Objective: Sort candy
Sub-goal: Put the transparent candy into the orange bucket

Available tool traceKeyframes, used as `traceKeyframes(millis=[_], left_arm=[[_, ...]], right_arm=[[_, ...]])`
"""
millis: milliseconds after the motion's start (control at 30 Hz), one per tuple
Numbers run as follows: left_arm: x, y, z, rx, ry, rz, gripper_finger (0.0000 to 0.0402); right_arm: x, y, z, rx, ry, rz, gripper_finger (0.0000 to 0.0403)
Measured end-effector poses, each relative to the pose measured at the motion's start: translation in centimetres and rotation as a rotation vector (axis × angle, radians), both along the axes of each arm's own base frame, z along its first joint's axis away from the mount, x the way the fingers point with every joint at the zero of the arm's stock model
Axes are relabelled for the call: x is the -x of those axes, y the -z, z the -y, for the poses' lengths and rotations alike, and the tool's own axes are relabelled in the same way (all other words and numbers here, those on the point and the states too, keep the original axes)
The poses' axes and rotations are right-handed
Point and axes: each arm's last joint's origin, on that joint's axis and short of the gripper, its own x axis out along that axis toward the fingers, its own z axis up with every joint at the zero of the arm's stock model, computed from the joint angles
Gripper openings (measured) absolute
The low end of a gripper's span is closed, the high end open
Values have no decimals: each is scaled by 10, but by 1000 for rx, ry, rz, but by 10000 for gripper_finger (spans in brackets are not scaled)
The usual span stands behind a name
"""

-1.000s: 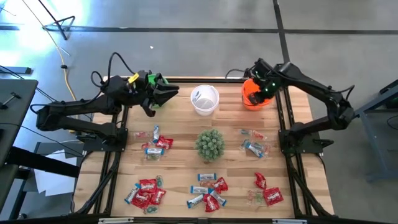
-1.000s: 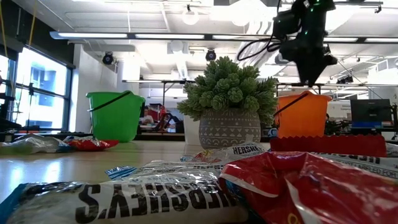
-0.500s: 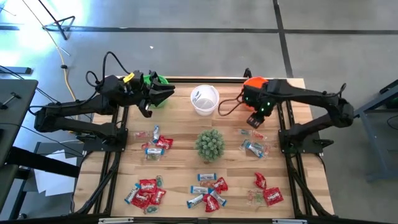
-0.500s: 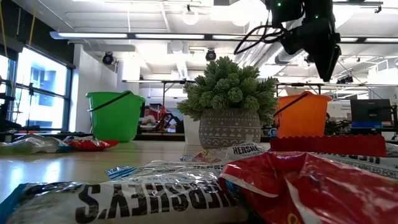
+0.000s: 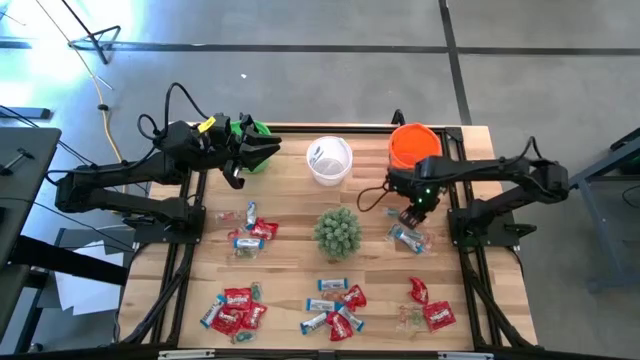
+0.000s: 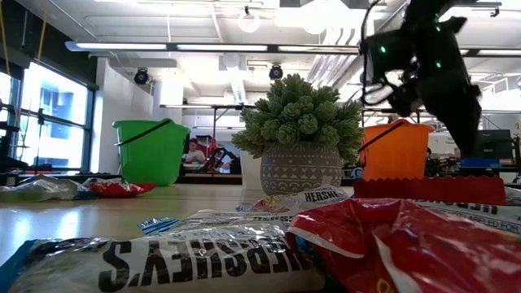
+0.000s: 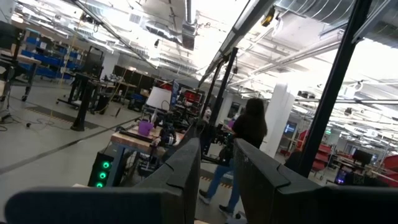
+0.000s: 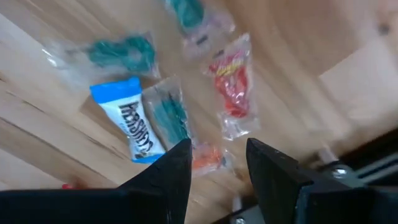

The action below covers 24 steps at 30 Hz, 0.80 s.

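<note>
The candy lies in several small heaps on the wooden table: red and blue-and-white sweets at the left (image 5: 248, 230), near left (image 5: 232, 310), near middle (image 5: 335, 308), near right (image 5: 428, 305) and right (image 5: 408, 237). My right gripper (image 5: 411, 216) hangs open just above the right heap, pointing down. In its wrist view, the fingers (image 8: 217, 155) stand over a blue-and-white sweet (image 8: 134, 121), clear wrappers with teal sweets (image 8: 171, 115) and a red-filled one (image 8: 233, 84). My left gripper (image 5: 270, 150) is raised beside the green cup (image 5: 256, 130) at the far left, open and holding nothing (image 7: 217, 165).
An orange cup (image 5: 413, 146) stands at the far right, a white cup (image 5: 330, 160) at the far middle. A spiky green plant in a pot (image 5: 338, 232) sits mid-table, left of my right gripper. In the low view, big wrappers (image 6: 244, 244) lie close to the camera.
My right gripper has swung from above the orange cup toward the table's near edge and come down over the right heap of candy, tipping to point nearly straight down. Its fingers have stayed open. No candy has moved.
</note>
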Motion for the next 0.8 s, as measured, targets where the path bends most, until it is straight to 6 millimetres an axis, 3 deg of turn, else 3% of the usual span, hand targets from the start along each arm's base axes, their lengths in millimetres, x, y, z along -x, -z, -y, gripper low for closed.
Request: traceKeyframes(millis=[233,567,667,800], left_arm=[[0,0,0,0,0,1,82],[0,0,0,0,0,1,82],[0,0,0,1,0,1,82],[0,0,0,0,0,2,82]], right_arm=[[11,35,-3,11,26,10,149],[17,58,-3,87,68,63,145],[20,61,-4,86,87,48,122],[19,59,-4,70,111,45,61]])
